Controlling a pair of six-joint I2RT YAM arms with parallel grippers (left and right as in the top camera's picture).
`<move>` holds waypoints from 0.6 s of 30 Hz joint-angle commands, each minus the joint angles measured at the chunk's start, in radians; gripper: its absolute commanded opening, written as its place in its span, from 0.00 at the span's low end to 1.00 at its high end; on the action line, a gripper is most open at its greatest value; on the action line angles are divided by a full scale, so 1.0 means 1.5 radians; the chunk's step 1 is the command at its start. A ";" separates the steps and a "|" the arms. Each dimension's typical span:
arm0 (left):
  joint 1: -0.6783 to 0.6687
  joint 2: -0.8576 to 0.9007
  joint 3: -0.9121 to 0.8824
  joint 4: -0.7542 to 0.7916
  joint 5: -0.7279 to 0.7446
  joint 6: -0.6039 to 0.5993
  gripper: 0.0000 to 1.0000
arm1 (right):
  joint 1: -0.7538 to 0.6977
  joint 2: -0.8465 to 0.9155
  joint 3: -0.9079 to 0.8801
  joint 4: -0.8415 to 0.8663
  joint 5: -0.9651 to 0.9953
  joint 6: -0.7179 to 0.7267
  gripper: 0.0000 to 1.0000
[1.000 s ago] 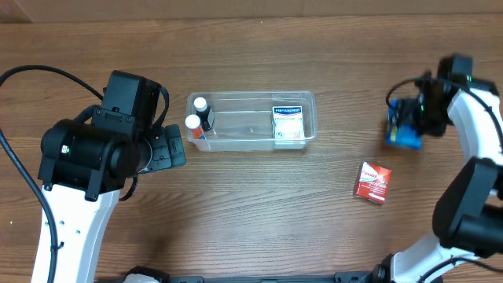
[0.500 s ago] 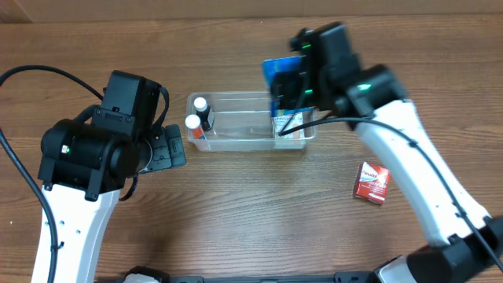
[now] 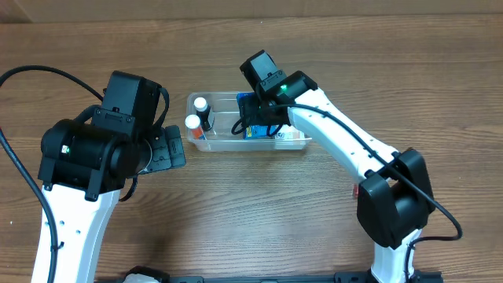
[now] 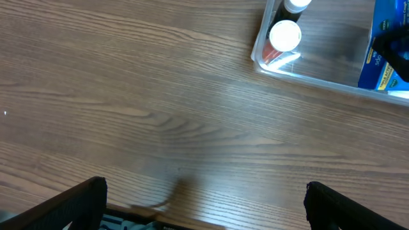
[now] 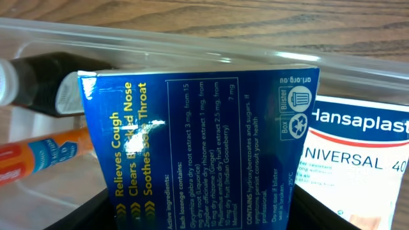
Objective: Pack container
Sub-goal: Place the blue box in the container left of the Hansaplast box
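Note:
The clear container sits at the table's middle back. It holds two white-capped bottles at its left end and a white Hansaplast box at its right end. My right gripper is shut on a blue lozenge box and holds it inside the container, between the bottles and the white box. My left gripper is open and empty over bare table, left of the container.
A red box lies right of the container, mostly hidden under the right arm. An orange tube lies in the container beside a dark bottle.
My right arm has swung from the far right across to the container, carrying the blue box down into it. The left arm has not moved.

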 commanded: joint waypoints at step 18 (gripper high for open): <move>0.004 -0.005 -0.005 0.004 0.001 -0.004 1.00 | -0.003 0.013 0.008 0.016 0.006 0.003 0.83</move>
